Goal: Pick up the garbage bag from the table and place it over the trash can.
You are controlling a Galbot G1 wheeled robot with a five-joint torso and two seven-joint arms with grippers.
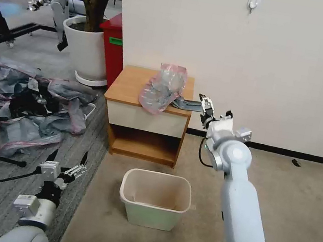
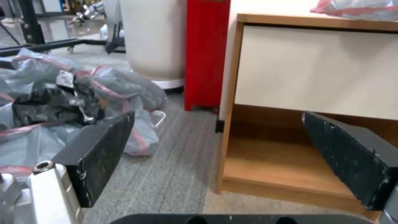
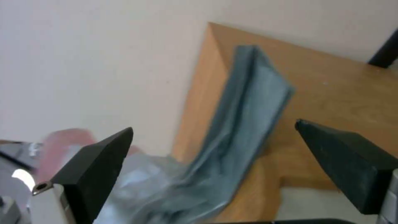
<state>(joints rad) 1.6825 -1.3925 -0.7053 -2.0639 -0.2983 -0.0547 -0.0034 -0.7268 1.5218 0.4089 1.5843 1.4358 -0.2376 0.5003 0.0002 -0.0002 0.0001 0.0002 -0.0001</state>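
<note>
Grey-and-pink, one garbage bag (image 1: 163, 87) lies on the one wooden worktop (image 1: 128, 86). Right end effector (image 1: 207, 107) hovers released beside its grey tail; left end effector (image 1: 66, 164) hangs released near one cream trash can (image 1: 155, 202).

A crumpled grey garbage bag (image 1: 163, 88) with a pink band lies on the wooden table (image 1: 128, 86), near the middle. The cream trash can (image 1: 154, 204) stands upright in front, empty.

grey-pink garbage bag (image 1: 163, 88), cream trash can (image 1: 154, 200).
</note>
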